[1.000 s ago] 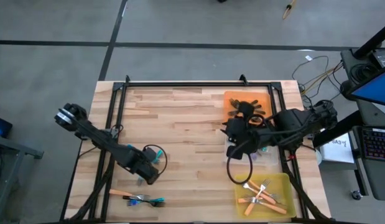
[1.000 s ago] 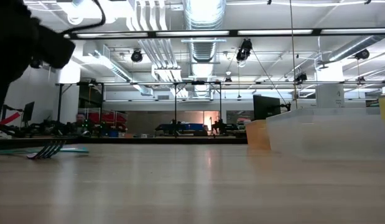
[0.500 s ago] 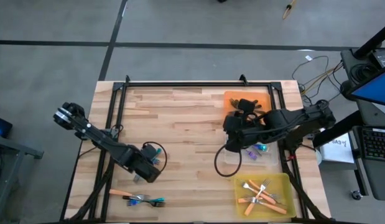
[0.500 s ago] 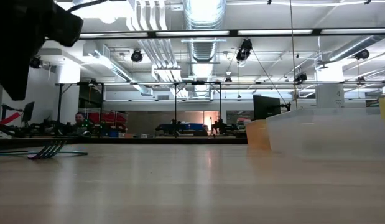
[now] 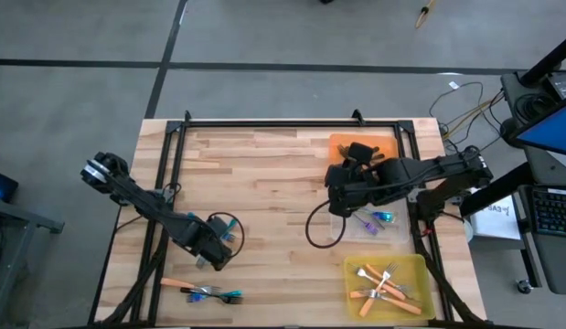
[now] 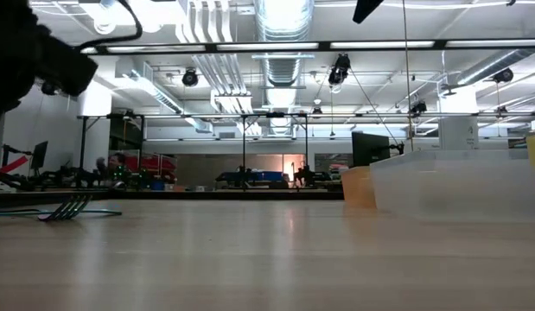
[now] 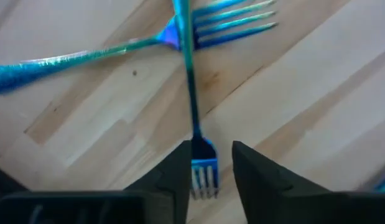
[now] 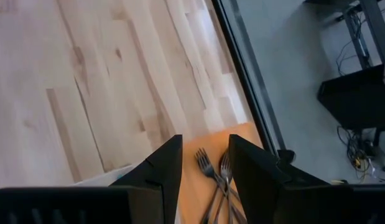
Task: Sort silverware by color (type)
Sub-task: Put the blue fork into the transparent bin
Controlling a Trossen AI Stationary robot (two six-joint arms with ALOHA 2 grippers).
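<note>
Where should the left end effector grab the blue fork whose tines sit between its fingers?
Take the blue fork by the handle just past its tines, from straight above, fingers straddling the slim handle. It lies flat on the table, and farther along crosses a second blue fork, where a grip might catch both.

The desk (image 5: 264,164) is a pale wooden butcher-block top bordered by a black metal frame (image 5: 264,122).

Three flat trays lie along its right side: an orange tray (image 5: 385,144) at the far edge, a clear tray (image 5: 392,228) nearer, and a yellow tray (image 5: 392,283) at the near right corner. The orange tray holds dark forks (image 8: 211,165); the clear tray holds blue-handled forks (image 5: 379,217); the yellow tray holds orange-handled forks (image 5: 381,281).

Loose forks lie directly on the wood at the near left: an orange-handled fork (image 5: 177,285) and teal-handled forks (image 5: 218,293), two of which cross one another (image 7: 189,37).
</note>
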